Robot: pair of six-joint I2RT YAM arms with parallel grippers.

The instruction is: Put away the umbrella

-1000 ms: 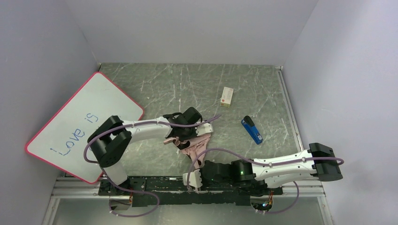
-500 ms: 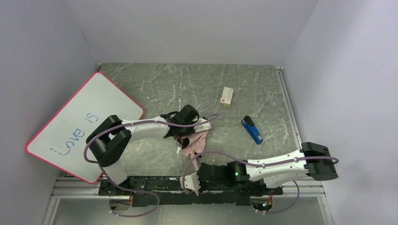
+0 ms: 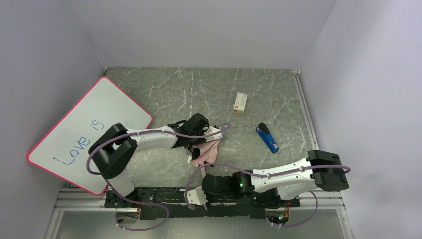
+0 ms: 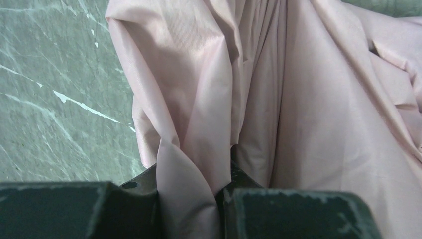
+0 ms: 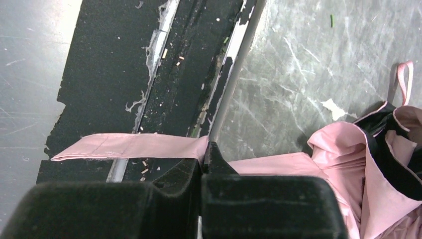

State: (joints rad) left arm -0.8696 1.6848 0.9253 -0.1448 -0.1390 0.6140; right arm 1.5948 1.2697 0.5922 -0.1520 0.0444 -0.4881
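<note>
The umbrella (image 3: 207, 152) lies bunched on the table's near middle, pale pink outside, black inside. My left gripper (image 3: 197, 147) is shut on a fold of its pink fabric (image 4: 209, 94), which fills the left wrist view. My right gripper (image 3: 195, 197) is shut on the umbrella's flat pink strap (image 5: 129, 146) and holds it stretched over the black base rail at the table's near edge. The right wrist view shows the pink and black fabric (image 5: 368, 164) at the right and a small pink loop (image 5: 404, 74). The handle is hidden.
A pink-framed whiteboard (image 3: 84, 132) with blue writing leans at the left wall. A small white box (image 3: 241, 102) and a blue and black object (image 3: 267, 138) lie right of the umbrella. White walls enclose the table on three sides.
My right gripper has moved left and toward the near edge, drawing the strap out. The umbrella fabric has bunched tighter under my left gripper, which shifted slightly away from the near edge.
</note>
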